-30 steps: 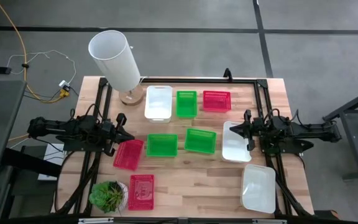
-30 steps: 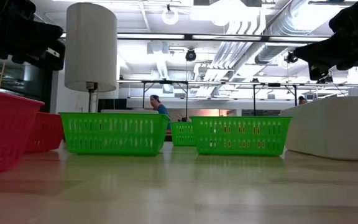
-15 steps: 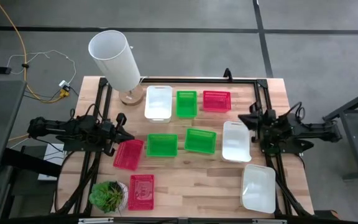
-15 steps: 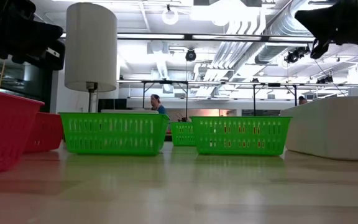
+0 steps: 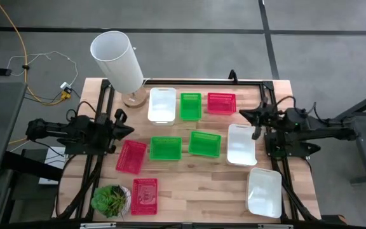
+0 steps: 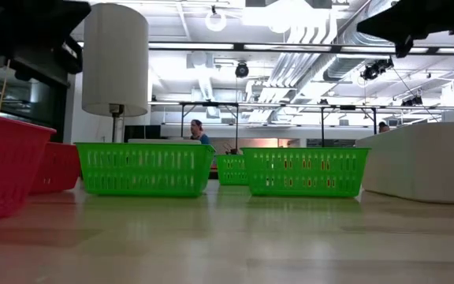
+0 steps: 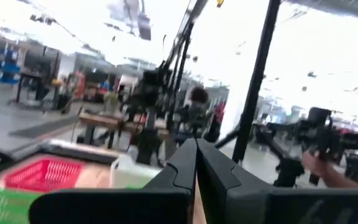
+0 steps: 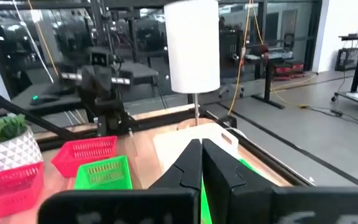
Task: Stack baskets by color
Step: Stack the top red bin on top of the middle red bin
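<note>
High view: nine baskets lie unstacked on tabletop. Left end effector [image 5: 124, 130] and right end effector [image 5: 245, 114] both closed, empty. Advice: spread fingers first, grip one basket rim squarely.

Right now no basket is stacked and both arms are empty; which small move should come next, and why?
Probably open the right end effector and lower it onto the red basket just beside it. It is shut and holds nothing, and that red basket lies nearest.

Grey floor [image 5: 189, 51], exposed ceiling ducts [image 6: 321, 31], distant desks [image 6: 290, 118].
</note>
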{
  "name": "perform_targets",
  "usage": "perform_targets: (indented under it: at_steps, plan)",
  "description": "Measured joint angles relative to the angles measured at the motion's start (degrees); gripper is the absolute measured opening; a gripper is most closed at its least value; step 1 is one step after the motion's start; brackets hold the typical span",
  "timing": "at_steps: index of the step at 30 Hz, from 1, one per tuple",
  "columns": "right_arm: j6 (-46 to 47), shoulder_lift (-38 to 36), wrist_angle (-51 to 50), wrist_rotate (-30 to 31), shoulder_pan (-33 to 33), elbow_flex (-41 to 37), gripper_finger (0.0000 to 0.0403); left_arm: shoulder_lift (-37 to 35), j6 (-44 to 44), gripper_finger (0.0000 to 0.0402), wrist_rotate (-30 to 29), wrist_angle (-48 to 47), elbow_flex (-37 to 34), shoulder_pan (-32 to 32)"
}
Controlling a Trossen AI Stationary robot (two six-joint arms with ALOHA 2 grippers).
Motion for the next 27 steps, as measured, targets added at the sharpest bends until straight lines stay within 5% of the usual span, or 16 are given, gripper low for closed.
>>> perform_targets:
  at_steps: [9, 13, 18, 27]
  plan:
    - [3.2, 11.2, 3.9, 6.1, -1.9, 2.6, 0.0038, 14.4, 11.0, 0.0037, -5.1, -6.0, 14.8, 0.4]
    - [7.2, 16.9, -4.7, 9.2, -6.5, 8.8, 0.0091, 20.5, 11.0, 0.0067, -9.9, -14.8, 20.0, 1.9]
    - [12.2, 25.6, -18.5, 10.7, -15.6, 16.5, 0.0154, 24.8, 7.6, 0.0109, -8.3, -14.9, 20.2, 3.5]
    - [19.3, 40.1, -26.2, -4.1, -32.9, 18.0, 0.0216, 27.0, 1.8, 0.0153, -6.3, -15.4, 20.2, 2.3]
